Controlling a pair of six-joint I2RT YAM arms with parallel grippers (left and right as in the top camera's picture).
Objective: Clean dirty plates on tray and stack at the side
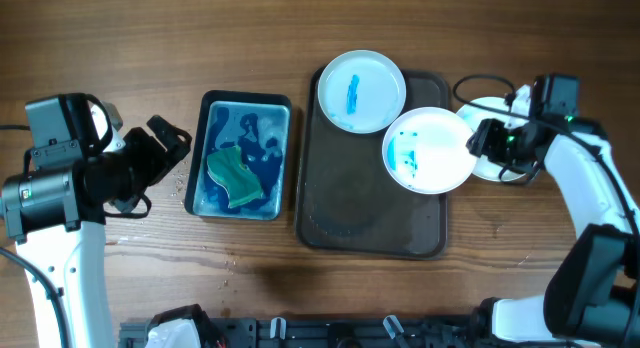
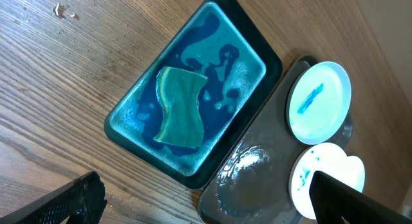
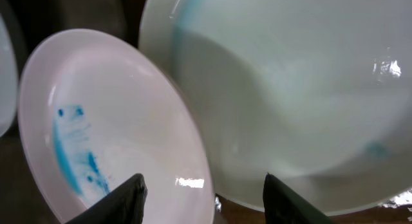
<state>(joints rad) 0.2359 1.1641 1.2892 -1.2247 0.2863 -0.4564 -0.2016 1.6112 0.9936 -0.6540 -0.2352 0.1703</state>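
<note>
Tray: dark brown tray [image 1: 372,203] sits mid-worktop [image 1: 150,28], two plates aboard!
Far corner: streaked plate [image 1: 360,88], blue stripe on its face.
Right rim: smeared plate [image 1: 432,148] overhangs the edge.
Off the tray: third plate [image 3: 290,89], just right.
Tub: black tub [image 1: 210,103], blue water and a green sponge [image 1: 235,178].
Right claw [image 3: 203,192]: spread, smeared plate's rim between, unpinched.
Left claw [image 1: 158,163]: spread wide, left of the tub.

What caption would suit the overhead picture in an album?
Two blue-smeared plates on a brown tray, a third plate beside it by the right gripper, sponge in black tub.
</note>
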